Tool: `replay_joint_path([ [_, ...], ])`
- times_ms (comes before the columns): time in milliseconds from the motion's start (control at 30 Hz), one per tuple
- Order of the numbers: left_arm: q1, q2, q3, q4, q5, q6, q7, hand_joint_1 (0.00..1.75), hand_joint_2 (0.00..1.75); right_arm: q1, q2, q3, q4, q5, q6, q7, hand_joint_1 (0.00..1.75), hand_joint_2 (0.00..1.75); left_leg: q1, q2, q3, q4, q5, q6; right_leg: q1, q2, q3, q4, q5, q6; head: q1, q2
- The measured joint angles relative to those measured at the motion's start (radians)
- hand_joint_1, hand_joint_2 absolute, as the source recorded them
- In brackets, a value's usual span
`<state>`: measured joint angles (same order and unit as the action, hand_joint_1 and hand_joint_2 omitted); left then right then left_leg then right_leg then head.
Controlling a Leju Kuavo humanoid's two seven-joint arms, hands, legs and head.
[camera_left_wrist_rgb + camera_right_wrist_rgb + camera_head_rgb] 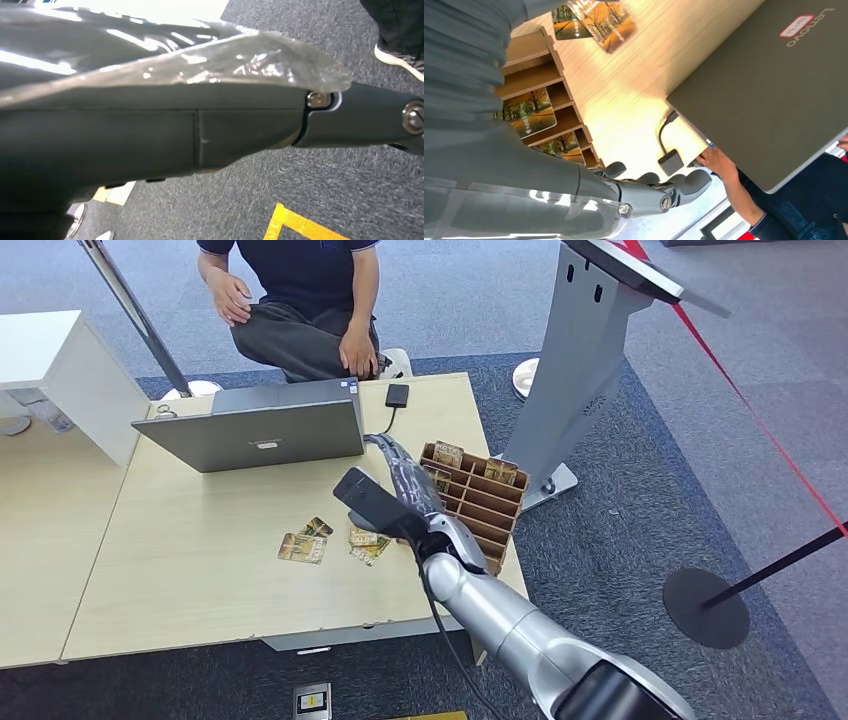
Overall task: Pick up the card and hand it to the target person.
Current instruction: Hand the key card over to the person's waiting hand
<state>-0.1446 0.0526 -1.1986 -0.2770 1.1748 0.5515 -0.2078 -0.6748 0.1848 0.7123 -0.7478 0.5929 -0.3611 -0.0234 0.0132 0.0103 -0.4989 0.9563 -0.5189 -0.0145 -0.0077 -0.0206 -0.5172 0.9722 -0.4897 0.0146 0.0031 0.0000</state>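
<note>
Head view, right hand (392, 458) empty above table (180, 570), cards (302, 547) beside it

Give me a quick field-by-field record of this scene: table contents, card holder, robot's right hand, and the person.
table: light wood, holds a grey laptop and loose cards
card holder: brown slotted rack at the table's right edge, a few cards in it
right hand: extended over the table beside the rack, holding nothing visible
person: seated beyond the laptop

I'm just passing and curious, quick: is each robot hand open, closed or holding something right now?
Left robot hand: cannot be told.
Right robot hand: open, holding nothing.
</note>
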Motion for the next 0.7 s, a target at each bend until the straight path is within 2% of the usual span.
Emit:
replay_joint_path([
  [300, 0.003, 0.000, 0.000, 0.000, -0.006, -0.004, -0.004, 0.00, 0.00, 0.023, -0.022, -0.008, -0.018, -0.088, -0.044, -0.001, 0.00, 1.75, 0.000, 0.000, 0.001, 0.000, 0.000, 0.000, 0.000, 0.000, 0.000, 0.000, 0.000, 0.000, 0.000, 0.000],
  [700, 0.008, -0.006, 0.000, 0.000, 0.013, -0.011, -0.009, 0.00, 0.00, 0.173, -0.139, -0.042, -0.345, -0.208, -0.049, 0.049, 0.00, 1.75, 0.000, 0.000, 0.001, 0.001, 0.000, 0.000, 0.000, 0.000, 0.000, -0.001, 0.000, 0.000, 0.000, 0.000],
])
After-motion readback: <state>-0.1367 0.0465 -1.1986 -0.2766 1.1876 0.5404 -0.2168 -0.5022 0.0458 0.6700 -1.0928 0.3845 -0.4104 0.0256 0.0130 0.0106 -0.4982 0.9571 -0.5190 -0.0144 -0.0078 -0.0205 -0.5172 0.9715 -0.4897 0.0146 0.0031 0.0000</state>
